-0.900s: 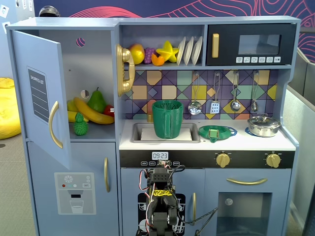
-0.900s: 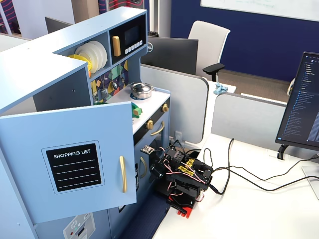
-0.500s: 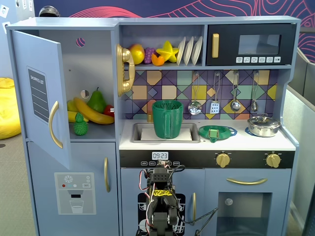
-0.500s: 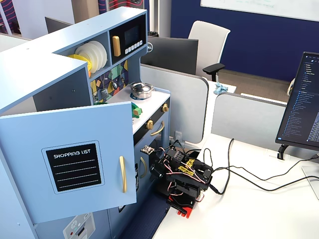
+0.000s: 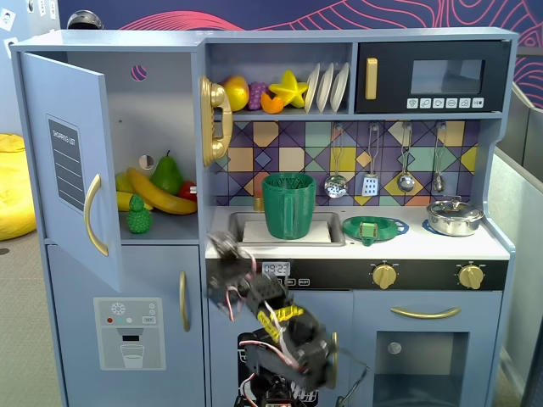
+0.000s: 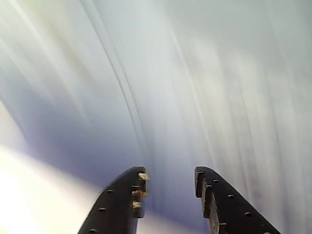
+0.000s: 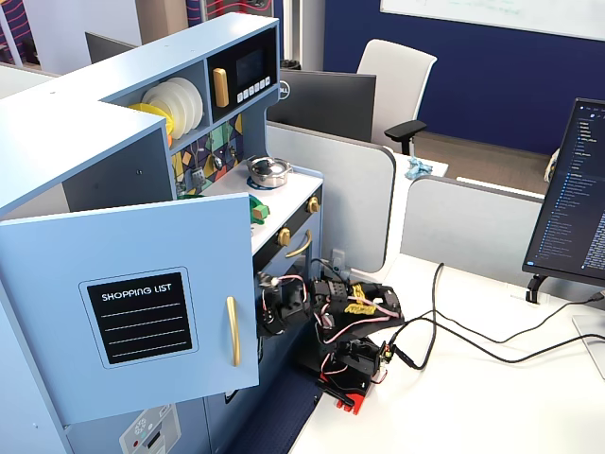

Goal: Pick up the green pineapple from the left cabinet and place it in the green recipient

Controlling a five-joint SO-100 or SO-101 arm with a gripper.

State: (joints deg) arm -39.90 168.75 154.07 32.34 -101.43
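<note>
In a fixed view the green pineapple [image 5: 138, 216] stands at the front of the shelf in the left cabinet [image 5: 157, 127], whose blue door [image 5: 64, 170] hangs open. The green recipient [image 5: 288, 205], a ribbed cup with a handle, stands in the sink. My gripper [image 5: 219, 248] is motion-blurred below the sink's left corner, to the right of and lower than the pineapple. In the wrist view the gripper [image 6: 170, 174] is open with nothing between its fingers, in front of a smeared pale-blue surface. In another fixed view the gripper [image 7: 269, 305] points at the kitchen front beside the door [image 7: 142, 312].
A banana [image 5: 161, 193] and a dark-green pear [image 5: 167, 174] lie behind the pineapple. A flat green strainer [image 5: 373, 227] and a steel pot [image 5: 454, 216] sit on the counter under the microwave [image 5: 433, 76]. Cables [image 7: 473, 331] trail over the white desk.
The arm has lifted from its folded pose and swung up and to the left toward the kitchen front. The pineapple and cup have not moved.
</note>
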